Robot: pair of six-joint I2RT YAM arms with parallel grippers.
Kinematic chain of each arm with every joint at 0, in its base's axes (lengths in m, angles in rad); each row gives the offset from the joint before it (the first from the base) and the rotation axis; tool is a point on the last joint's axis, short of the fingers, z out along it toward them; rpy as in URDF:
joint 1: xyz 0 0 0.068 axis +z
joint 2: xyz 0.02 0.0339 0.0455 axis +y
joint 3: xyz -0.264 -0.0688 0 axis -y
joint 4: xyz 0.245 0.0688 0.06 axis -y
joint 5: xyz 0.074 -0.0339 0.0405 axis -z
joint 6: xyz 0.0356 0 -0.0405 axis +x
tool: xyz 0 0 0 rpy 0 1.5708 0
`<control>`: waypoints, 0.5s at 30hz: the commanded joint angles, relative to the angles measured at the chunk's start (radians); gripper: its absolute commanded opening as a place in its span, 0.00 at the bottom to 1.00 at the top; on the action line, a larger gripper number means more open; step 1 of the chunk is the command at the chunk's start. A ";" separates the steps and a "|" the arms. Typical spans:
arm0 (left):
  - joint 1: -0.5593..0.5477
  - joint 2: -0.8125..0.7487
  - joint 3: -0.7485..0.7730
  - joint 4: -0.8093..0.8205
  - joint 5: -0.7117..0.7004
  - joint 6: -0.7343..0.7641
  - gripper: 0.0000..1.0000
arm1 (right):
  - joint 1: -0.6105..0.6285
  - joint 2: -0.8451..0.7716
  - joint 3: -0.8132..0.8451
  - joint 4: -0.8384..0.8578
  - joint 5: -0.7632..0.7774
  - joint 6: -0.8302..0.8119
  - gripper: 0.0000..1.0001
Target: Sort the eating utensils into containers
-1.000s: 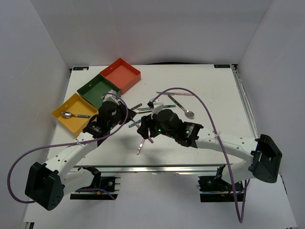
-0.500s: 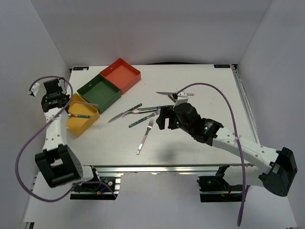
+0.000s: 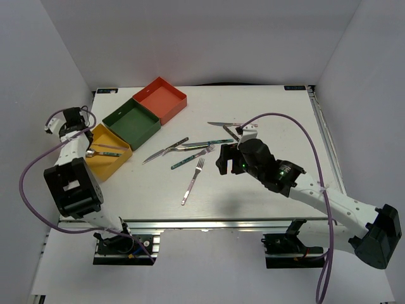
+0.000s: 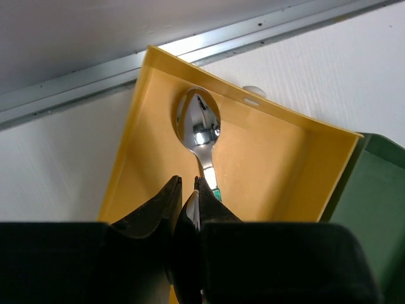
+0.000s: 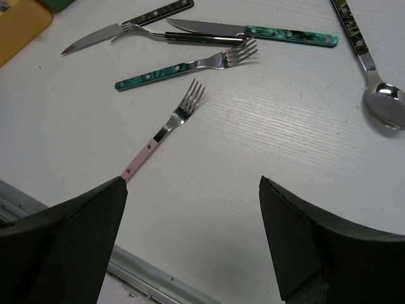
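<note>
My left gripper (image 3: 92,140) hangs over the yellow tray (image 3: 109,167), shut on a slim silver utensil (image 4: 195,215); only a sliver of it shows between the jaws. Under it in the tray (image 4: 278,171) lies a teal-handled spoon (image 4: 199,123). My right gripper (image 5: 190,183) stands wide open and empty above bare table, right of a pink-handled fork (image 5: 171,123). Beyond lie a teal-handled fork (image 5: 190,66), a teal-handled knife (image 5: 253,30), a dark-handled knife (image 5: 95,37) and a spoon (image 5: 383,104). The dark green tray (image 3: 133,120) and red-orange tray (image 3: 161,98) hold nothing.
The three trays stand in a diagonal row at the table's back left. The loose utensils (image 3: 190,158) lie mid-table, left of my right arm (image 3: 278,172). White walls close in the table on the left, back and right, and a metal rail (image 4: 76,88) runs just beyond the yellow tray.
My left arm has swung from the table's middle to the yellow tray, carrying the silver utensil. My right gripper has opened wide and drawn back to the right, off the utensils.
</note>
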 commanded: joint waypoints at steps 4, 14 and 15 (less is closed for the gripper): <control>0.031 -0.021 0.015 0.042 -0.022 -0.007 0.49 | -0.010 -0.005 0.008 0.014 -0.017 -0.031 0.89; 0.034 -0.115 0.068 0.065 0.067 0.026 0.87 | -0.116 0.067 0.000 0.029 -0.130 -0.026 0.89; 0.034 -0.118 0.079 0.056 0.052 0.029 0.90 | -0.122 0.072 -0.003 0.043 -0.141 -0.023 0.89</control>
